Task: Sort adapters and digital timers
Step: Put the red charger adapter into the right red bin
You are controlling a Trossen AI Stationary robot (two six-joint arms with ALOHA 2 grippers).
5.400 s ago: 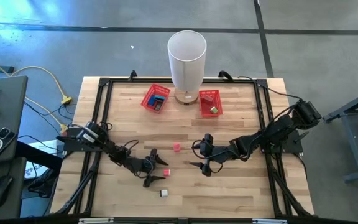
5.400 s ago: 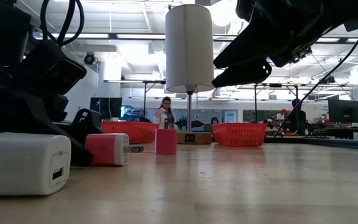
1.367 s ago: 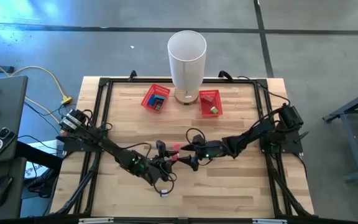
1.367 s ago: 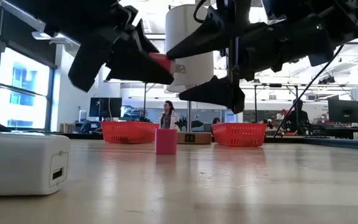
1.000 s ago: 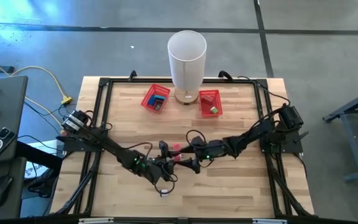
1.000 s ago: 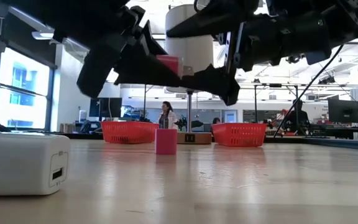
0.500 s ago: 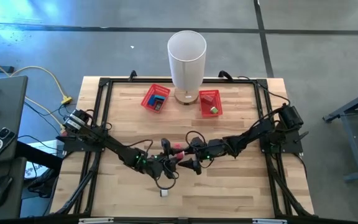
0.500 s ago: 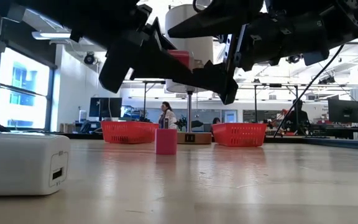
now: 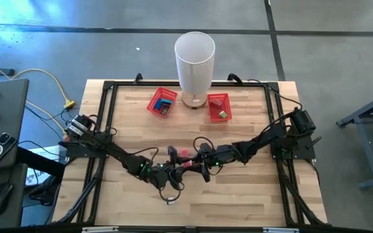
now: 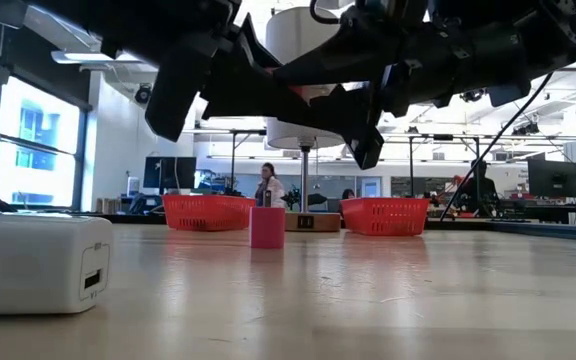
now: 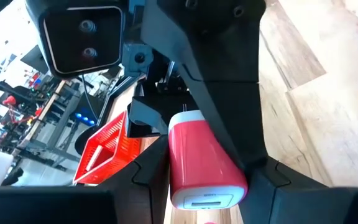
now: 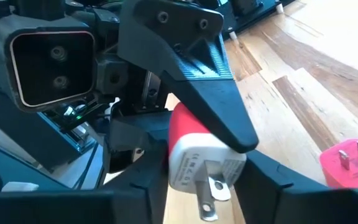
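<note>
two grippers of mine meet above the middle of the table, both clamped on one red adapter point(image 11: 201, 165) held in the air: my left gripper point(image 9: 169, 169) grips its body, and my right gripper point(image 9: 201, 166) has its fingers pressed on the pronged end, as the right wrist view shows. it looks like a hand-over between arms, not yet finished. a pink adapter point(image 10: 266, 227) stands on the wood just beyond us, and a white adapter point(image 10: 38, 263) lies nearer the front edge. the left red basket point(image 9: 153, 102) and the right red basket point(image 9: 217, 115) near the white lamp point(image 9: 194, 58) each already hold something. so i judge the sorting is partly done, with three adapters still to place.
</note>
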